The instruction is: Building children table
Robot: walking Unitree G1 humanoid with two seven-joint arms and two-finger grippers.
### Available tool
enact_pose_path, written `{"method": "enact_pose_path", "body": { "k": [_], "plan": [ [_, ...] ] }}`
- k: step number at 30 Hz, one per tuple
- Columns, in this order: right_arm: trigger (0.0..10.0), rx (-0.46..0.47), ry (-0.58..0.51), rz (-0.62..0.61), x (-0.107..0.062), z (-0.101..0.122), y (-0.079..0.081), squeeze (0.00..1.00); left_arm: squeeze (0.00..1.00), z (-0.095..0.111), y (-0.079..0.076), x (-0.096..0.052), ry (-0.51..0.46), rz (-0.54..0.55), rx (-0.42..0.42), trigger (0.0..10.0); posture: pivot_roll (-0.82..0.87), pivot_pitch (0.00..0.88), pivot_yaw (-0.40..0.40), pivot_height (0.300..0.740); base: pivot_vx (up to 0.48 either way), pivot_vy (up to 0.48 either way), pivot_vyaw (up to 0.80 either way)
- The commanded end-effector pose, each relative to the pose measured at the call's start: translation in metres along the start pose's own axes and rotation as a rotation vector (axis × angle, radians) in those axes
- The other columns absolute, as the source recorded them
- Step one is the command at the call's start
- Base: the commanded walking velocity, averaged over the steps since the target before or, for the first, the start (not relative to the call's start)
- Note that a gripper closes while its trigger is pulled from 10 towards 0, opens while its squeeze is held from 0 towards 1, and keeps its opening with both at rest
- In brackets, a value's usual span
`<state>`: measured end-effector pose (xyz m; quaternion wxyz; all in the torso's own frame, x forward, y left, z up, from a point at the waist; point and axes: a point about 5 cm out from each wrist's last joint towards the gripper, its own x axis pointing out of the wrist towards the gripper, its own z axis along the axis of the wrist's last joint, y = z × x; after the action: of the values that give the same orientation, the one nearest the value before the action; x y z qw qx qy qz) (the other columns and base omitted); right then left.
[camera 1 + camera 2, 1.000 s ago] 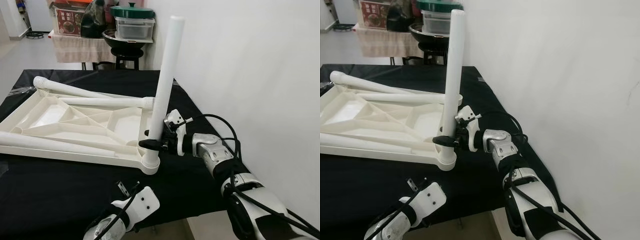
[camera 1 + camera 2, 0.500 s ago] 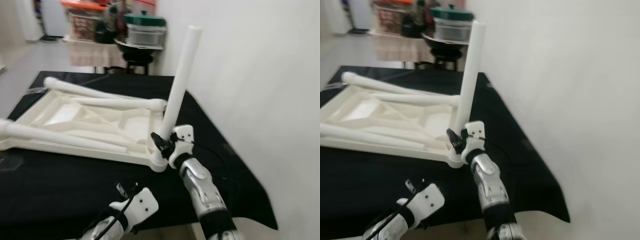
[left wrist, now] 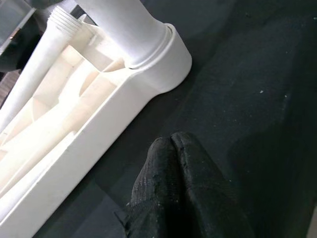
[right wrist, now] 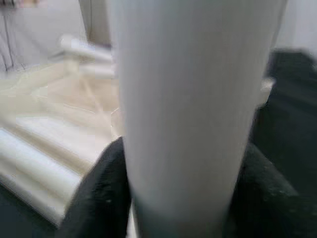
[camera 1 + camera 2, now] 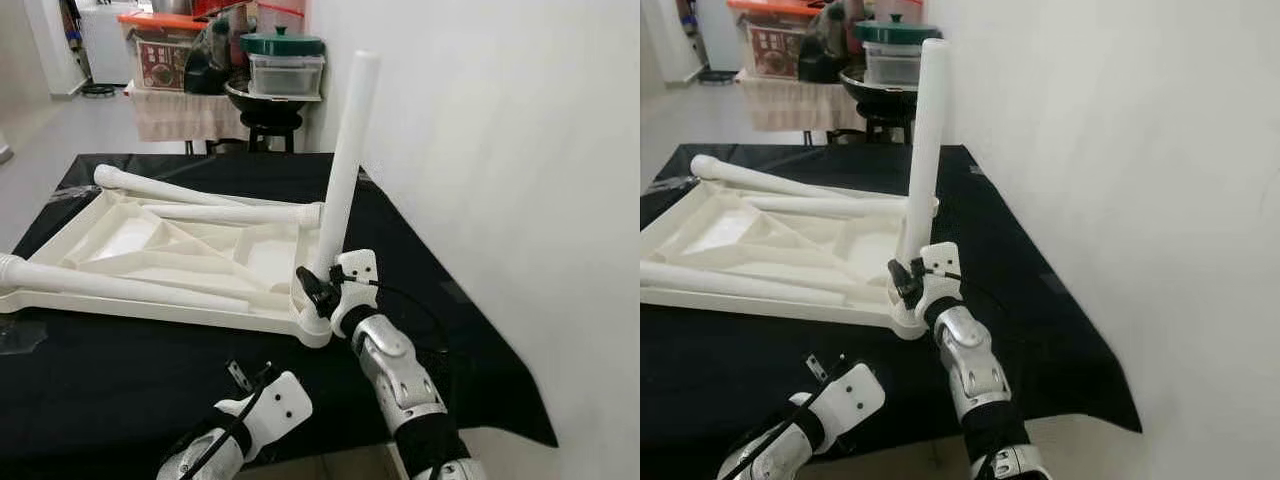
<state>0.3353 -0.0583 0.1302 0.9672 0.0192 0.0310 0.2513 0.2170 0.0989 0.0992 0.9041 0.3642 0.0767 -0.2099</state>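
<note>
Eye views: an upside-down white tabletop [image 5: 150,255] is seen on the black-draped table [image 5: 440,330], with one white leg [image 5: 343,165] upright in its near corner socket, clamped low by the right pincer [image 5: 318,290]. Left wrist view: the left pincer [image 3: 173,148] is held together above the cloth near that corner. Right wrist view: both black fingers [image 4: 106,193] are pressed against the leg.

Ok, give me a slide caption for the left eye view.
Right gripper clamps the upright table leg seated in the corner of the upside-down tabletop.
</note>
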Motion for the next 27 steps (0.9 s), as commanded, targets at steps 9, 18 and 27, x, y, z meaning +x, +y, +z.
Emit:
{"method": "enact_pose_path", "body": {
  "k": [9,18,27],
  "plan": [
    [10.0,-0.139,0.011,0.503,0.010,0.015,0.005,0.00,0.00,-0.001,-0.003,0.002,0.004,-0.020,-0.004,10.0,0.11,0.000,-0.097,0.740,0.000,0.000,0.00],
    [9.3,-0.171,0.096,0.773,0.016,0.026,-0.001,0.00,0.00,-0.001,-0.004,0.003,0.005,-0.020,-0.005,10.0,0.13,0.000,-0.099,0.740,0.000,0.000,0.00],
    [0.0,-0.173,0.168,0.754,0.020,0.028,-0.021,0.00,0.00,0.001,-0.005,0.001,0.004,-0.018,-0.004,10.0,0.16,0.000,-0.107,0.740,0.000,0.000,0.00]
  ]
}}
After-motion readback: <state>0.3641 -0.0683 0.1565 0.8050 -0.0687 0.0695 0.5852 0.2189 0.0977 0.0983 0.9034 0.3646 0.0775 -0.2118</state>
